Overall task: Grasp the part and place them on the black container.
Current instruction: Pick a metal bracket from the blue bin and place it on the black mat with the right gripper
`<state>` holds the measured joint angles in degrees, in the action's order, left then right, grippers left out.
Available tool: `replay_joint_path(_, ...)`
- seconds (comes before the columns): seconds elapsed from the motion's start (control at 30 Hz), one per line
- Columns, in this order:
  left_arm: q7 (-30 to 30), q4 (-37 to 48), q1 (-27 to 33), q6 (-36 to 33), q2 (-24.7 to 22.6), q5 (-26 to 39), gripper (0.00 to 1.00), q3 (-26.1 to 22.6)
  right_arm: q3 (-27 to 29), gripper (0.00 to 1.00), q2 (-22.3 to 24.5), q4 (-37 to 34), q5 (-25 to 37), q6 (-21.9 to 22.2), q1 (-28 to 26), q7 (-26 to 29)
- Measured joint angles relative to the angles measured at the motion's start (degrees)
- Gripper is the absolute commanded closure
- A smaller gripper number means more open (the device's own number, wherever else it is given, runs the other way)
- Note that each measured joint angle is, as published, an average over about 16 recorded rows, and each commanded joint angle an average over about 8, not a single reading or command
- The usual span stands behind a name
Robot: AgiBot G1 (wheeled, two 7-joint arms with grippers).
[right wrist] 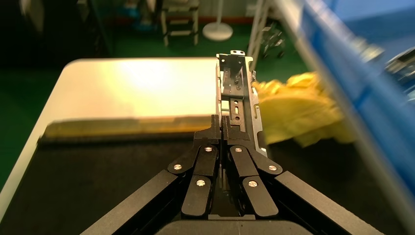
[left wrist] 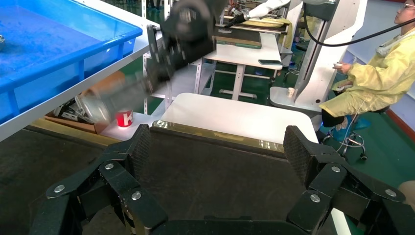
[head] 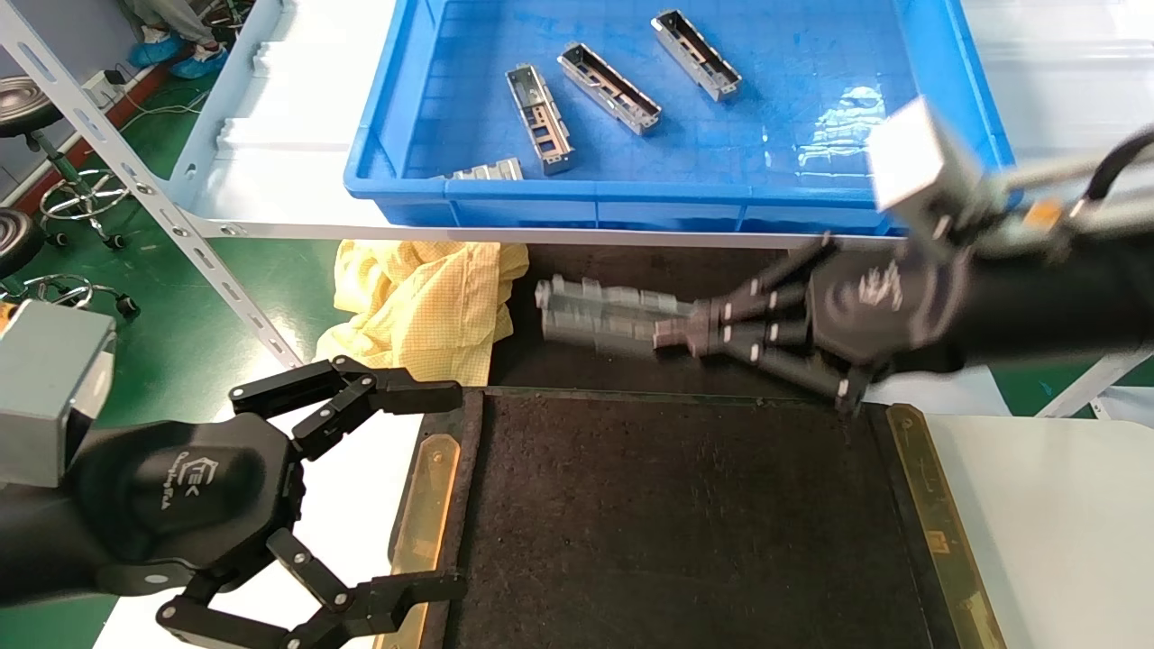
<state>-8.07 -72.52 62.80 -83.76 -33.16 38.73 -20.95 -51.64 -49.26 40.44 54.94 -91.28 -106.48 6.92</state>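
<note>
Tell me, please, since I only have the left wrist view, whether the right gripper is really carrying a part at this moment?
Observer: Yes. The right gripper is shut on the part, which sticks out past its fingertips.
Operator: Thank you. Is it above the black container yet?
Observer: In the head view the part hangs near the far edge of the black container, whose felt surface holds no parts.
Operator: Are there more parts left to fetch?
Observer: Yes, the blue bin behind holds four more metal parts.
Operator: And where is my left gripper?
Observer: The left gripper is open at the container's left edge, holding nothing.
</note>
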Motion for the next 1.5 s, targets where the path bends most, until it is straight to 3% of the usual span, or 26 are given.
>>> replay_joint_path(0.2,0.0,0.0,0.0,0.0,0.0,0.0,0.00,0.0,-4.8,1.00,-2.5,-3.1,-0.1,0.5,2.6,-5.8)
replay_joint_path(0.47,0.0,0.0,0.0,0.0,0.0,0.0,0.00,0.0,-8.8,1.00,-9.4,-12.5,1.6,2.0,5.5,-15.8)
replay_joint_path(0.83,0.0,0.0,0.0,0.0,0.0,0.0,0.00,0.0,-10.3,1.00,-20.1,-26.8,3.8,10.7,8.7,-27.4)
replay_joint_path(1.1,0.0,0.0,0.0,0.0,0.0,0.0,0.00,0.0,-9.7,1.00,-25.2,-32.3,3.4,16.7,10.8,-32.3)
replay_joint_path(1.5,0.0,0.0,0.0,0.0,0.0,0.0,0.00,0.0,-8.9,1.00,-27.8,-33.4,1.8,18.9,13.5,-35.2)
